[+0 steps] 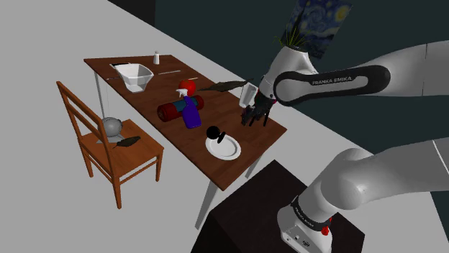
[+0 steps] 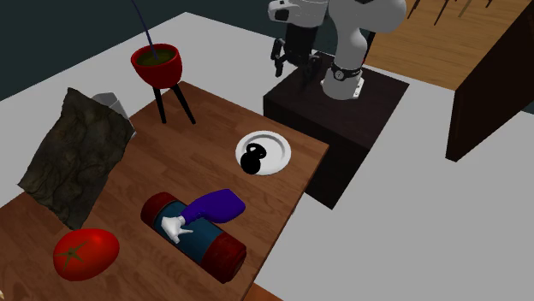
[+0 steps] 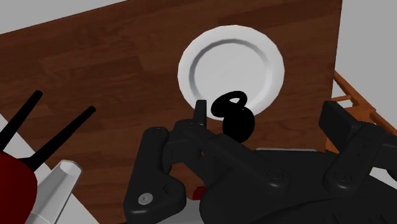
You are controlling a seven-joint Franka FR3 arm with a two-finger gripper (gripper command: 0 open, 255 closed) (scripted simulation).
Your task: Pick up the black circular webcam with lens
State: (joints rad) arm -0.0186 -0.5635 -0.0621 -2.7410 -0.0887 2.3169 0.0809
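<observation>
Shoulder view: webcam (image 1: 214, 133) sits untouched at 11 o'clock on the plate (image 1: 229, 152); I find the fingers (image 3: 201, 114) apart, empty; grasp outstanding.

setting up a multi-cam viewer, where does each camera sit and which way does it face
Shoulder view: beside and behind the stand, looking down over the wooden table; the white arm and gripper show.
Second exterior view: high across the table, facing the arm; stand, lower arm and gripper show.
Wrist view: on the hand, looking down at the webcam on the white plate; open black fingers show.
Shared: all three show the webcam on the plate.
</observation>
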